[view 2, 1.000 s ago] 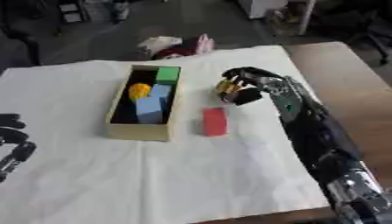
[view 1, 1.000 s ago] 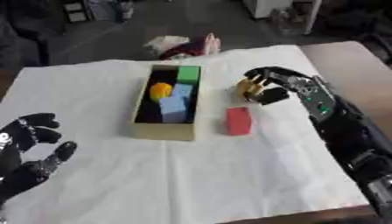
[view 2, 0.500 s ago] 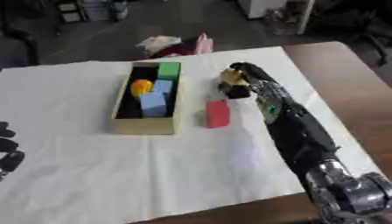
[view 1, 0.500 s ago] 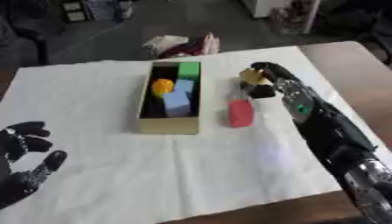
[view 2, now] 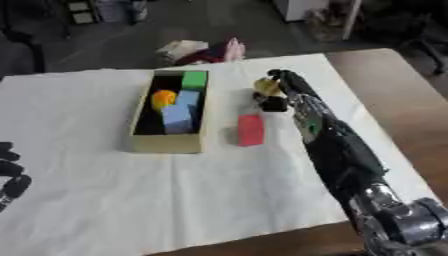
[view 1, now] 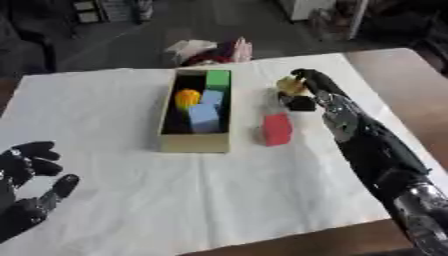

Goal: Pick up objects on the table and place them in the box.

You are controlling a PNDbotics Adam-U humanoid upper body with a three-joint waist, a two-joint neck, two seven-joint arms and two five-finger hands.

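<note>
The right hand is clamped on a small yellow piece right of centre, probably to carry it to the box. The left hand, lower left, rests apart. A red block waits on the surface.

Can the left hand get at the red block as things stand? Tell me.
Probably not easily: the left hand rests open at the lower left, and the box lies between it and the red block.

open cloth left of the box; red block stands right.
</note>
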